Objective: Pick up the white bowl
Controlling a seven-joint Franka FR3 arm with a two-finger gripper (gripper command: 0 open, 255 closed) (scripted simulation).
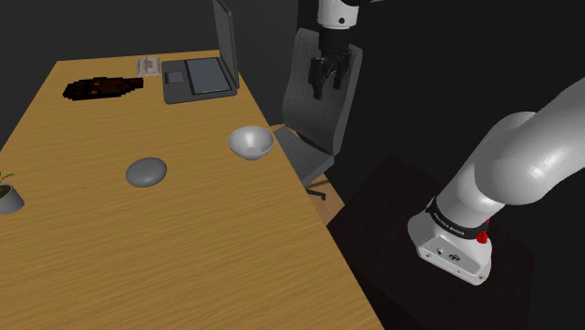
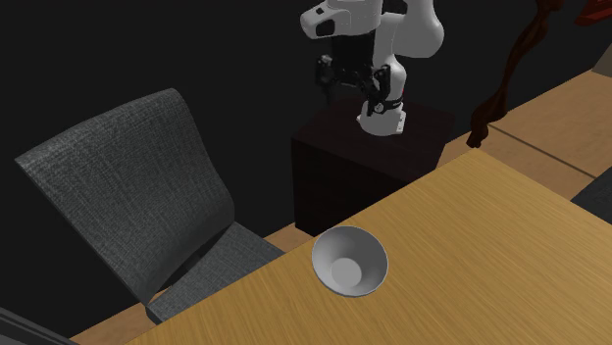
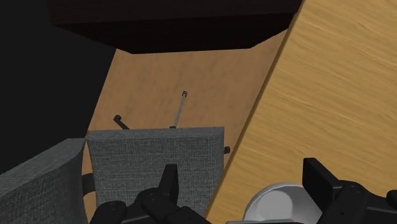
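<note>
The white bowl (image 1: 251,142) stands upright on the wooden table (image 1: 187,244), close to the table edge by the chair; it also shows from across the table (image 2: 349,261). My black gripper (image 1: 330,79) hangs high in the air above the grey chair (image 1: 314,108), off the table's edge and well clear of the bowl. Its fingers stand apart with nothing between them (image 2: 348,83). In the wrist view the gripper (image 3: 243,184) is open, and the bowl's rim (image 3: 277,198) shows far below, near one fingertip (image 3: 317,178).
A grey office chair (image 2: 137,196) sits against the table edge right beside the bowl. On the table lie an open laptop (image 1: 202,73), a grey oval object (image 1: 146,172), a dark object (image 1: 101,88) and a small potted plant (image 1: 7,195). The dark stand (image 1: 422,253) holds the arm.
</note>
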